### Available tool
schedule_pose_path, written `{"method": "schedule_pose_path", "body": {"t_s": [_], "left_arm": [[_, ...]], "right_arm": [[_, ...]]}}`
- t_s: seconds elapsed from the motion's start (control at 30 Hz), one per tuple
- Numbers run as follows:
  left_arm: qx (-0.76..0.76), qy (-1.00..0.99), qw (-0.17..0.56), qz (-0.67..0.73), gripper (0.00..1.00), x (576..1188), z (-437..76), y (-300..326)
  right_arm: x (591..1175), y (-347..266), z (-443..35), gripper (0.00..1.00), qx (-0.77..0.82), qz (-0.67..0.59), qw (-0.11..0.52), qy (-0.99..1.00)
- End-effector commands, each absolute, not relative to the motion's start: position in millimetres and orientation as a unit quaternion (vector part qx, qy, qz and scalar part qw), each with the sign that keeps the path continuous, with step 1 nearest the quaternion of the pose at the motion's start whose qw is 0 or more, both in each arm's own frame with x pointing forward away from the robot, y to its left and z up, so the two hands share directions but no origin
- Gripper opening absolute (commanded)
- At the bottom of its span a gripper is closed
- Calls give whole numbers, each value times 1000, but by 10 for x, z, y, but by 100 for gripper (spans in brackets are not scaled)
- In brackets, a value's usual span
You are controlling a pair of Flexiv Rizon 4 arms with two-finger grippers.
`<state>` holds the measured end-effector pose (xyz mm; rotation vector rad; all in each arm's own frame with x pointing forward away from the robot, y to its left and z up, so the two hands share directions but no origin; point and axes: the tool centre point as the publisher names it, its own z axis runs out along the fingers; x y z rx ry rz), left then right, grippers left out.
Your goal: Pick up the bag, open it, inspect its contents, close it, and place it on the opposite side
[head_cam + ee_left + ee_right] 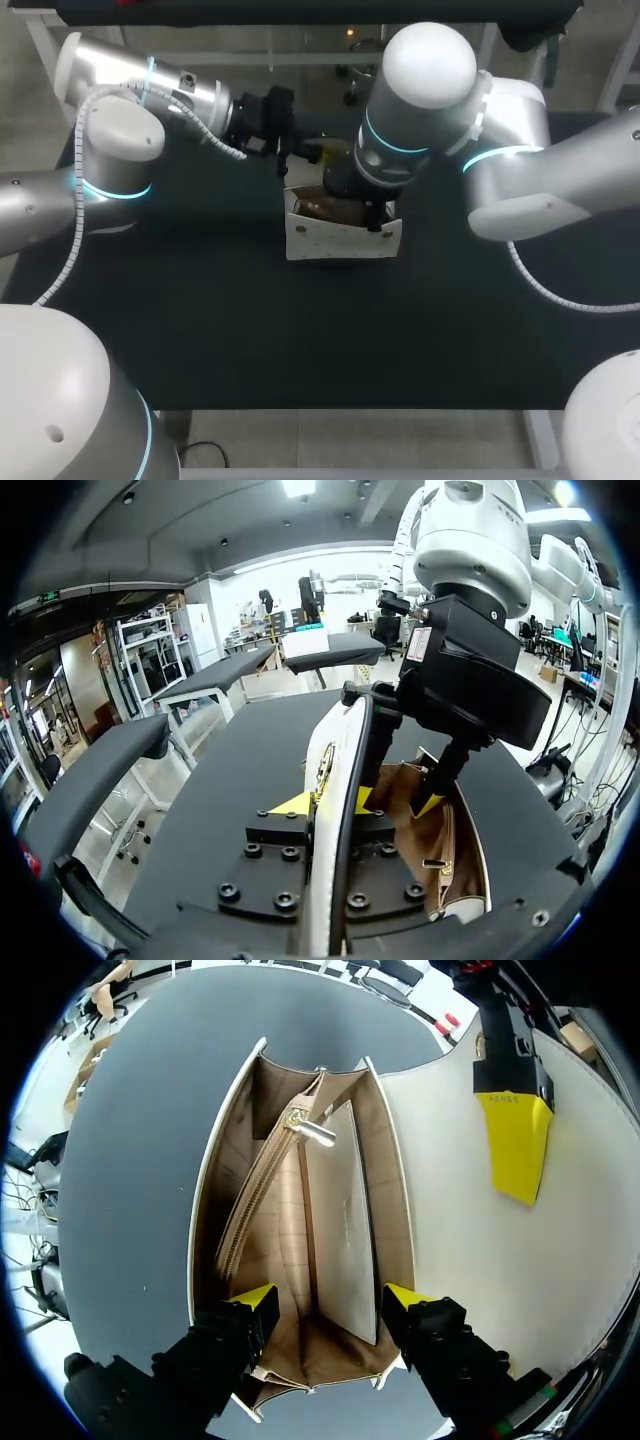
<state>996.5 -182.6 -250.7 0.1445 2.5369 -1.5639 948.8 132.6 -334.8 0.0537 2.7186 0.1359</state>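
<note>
A white bag point(340, 238) with a tan lining stands open in the middle of the black table. My left gripper point(287, 158) is at the bag's back left, shut on the raised white flap point(338, 770), whose edge runs between its yellow tips point(328, 802). My right gripper point(375, 213) hangs over the bag, open, with both fingers dipped into its mouth. The right wrist view looks straight down inside. There its yellow tips point(330, 1298) straddle a zipped tan pocket point(262, 1210) and a pale divider point(345, 1230). One yellow finger point(515, 1145) of the left gripper lies on the flap.
The black tabletop point(200, 310) spreads to both sides of the bag and toward the front edge point(340, 408). My right arm's bulky white wrist point(425, 90) stands over the bag's back half. The left arm's forearm point(170, 95) crosses the back left.
</note>
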Motion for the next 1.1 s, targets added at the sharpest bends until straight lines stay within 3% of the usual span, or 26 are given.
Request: {"method": "schedule_pose_path", "body": {"t_s": [0.03, 1.1], "left_arm": [[48, 846, 80, -525, 0, 9918, -2486, -1827], [47, 846, 80, -525, 0, 9920, -2492, -1811]], "right_arm": [[9527, 1349, -3514, 100, 19, 46, 209, 977], [9532, 1370, -3493, 100, 17, 47, 211, 976]]}}
